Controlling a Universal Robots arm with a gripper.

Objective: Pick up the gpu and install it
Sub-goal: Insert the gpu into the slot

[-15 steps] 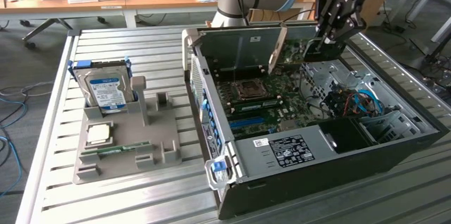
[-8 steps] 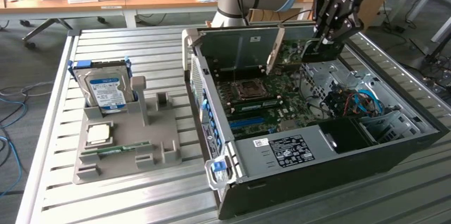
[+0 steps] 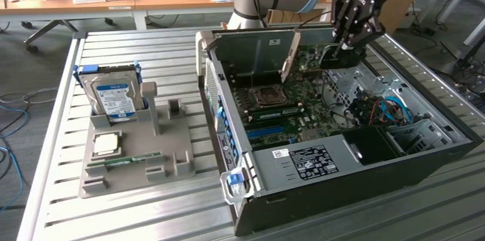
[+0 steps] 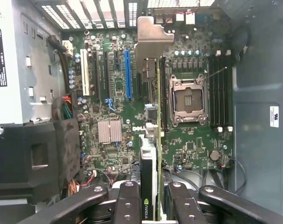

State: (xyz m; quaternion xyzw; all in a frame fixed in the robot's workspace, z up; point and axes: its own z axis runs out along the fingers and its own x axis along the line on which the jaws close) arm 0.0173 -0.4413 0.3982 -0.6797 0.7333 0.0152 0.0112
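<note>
Grips the gpu (image 4: 148, 177) on edge high over the motherboard (image 4: 190, 144), around the level of the case's open top, bracket (image 4: 150, 39) toward the rear wall; pinches it with the gripper (image 4: 153, 203), clamped on the end away from the bracket, fingers (image 4: 127, 196) on both faces; not seated in a slot but well above them.

Appears to hang high over the board between the blue slot (image 4: 127, 74) and the CPU socket (image 4: 188, 98), close beside the socket; risks, if pushed down off-line, driving the card's edge onto bare board or the socket frame instead of into a slot.

Risks tilting too; held at one end only, so likely to pivot in the grip and enter skewed, bending contacts or jamming; risks snagging the bracket on the rear opening before the edge goes home, leaving the card cocked; could also slip between the fingers under a hard push, judging by the smooth faces.

Farther out, keeps well apart from the cables (image 4: 66, 112), so little threat there; poses no threat to the hard drive (image 3: 113, 96) upright in the tray (image 3: 129, 161) outside the case.
</note>
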